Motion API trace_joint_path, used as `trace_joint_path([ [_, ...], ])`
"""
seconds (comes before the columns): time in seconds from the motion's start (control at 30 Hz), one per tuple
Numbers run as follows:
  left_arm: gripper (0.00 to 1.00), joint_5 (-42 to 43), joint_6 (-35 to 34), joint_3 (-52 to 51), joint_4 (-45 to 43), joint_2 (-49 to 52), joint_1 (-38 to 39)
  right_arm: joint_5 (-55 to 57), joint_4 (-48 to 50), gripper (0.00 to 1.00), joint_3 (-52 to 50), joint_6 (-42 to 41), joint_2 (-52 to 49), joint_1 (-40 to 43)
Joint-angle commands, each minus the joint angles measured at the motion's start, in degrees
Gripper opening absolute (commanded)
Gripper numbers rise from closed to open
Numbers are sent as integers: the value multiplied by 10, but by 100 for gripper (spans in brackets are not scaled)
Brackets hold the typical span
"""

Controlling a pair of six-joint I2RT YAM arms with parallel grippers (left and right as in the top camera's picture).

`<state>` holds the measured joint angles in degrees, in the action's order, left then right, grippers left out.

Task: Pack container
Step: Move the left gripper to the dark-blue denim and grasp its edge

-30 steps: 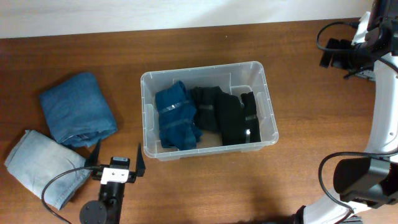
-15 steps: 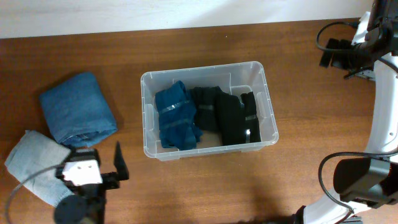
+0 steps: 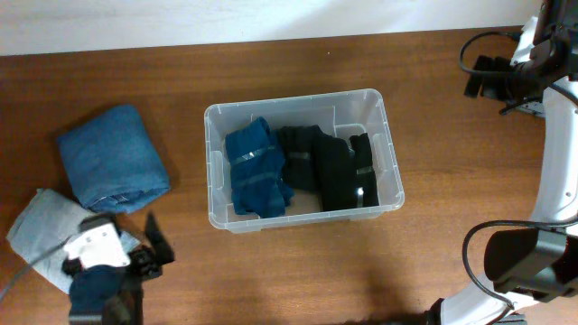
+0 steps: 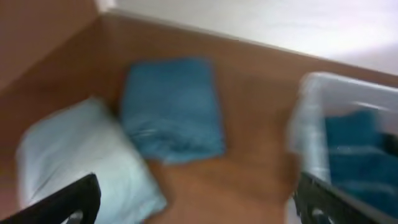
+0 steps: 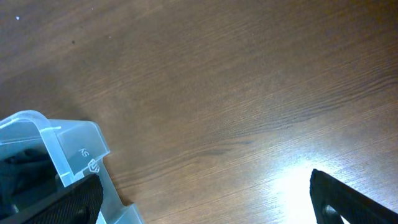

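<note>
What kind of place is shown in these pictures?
Likely a robotics test bench: a cabled robot arm, a wooden table, and folded clothes staged beside a clear container.

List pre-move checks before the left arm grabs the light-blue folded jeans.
1. Left gripper open, empty: ok.
2. It hangs over the light-blue jeans edge: ok.
3. Dark-blue jeans apart from them: cannot tell, edges meet.
4. Container room: cannot tell; blue garment and black garments cover its bottom.
5. Right gripper open, clear of container: ok.
6. Left wrist view sharp: not ok, blurred.
</note>
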<state>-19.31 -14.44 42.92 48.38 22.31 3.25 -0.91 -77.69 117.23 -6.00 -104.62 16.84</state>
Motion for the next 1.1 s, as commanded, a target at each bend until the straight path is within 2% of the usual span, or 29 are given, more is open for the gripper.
trace_joint_path([
  [0.0,99,-121,-126,7,35,2,-4,5,1,98,7,-2,2,1],
  [0.33,99,19,-157,21,31,61,-86,5,1,98,7,-2,2,1],
  [0.43,99,97,-115,39,-2,120,-123,5,1,98,7,-2,2,1],
  [0.6,99,122,-99,92,-19,244,-184,5,1,98,7,-2,2,1],
  [0.77,99,234,39,167,-63,375,-246,5,1,99,7,-2,2,1],
  [0.83,99,257,70,197,-70,422,-267,5,1,99,7,-2,2,1],
  [1.0,99,275,71,280,-83,560,-343,5,1,98,7,-2,2,1],
  [1.07,99,275,74,281,-101,589,-364,5,1,99,7,-2,2,1],
])
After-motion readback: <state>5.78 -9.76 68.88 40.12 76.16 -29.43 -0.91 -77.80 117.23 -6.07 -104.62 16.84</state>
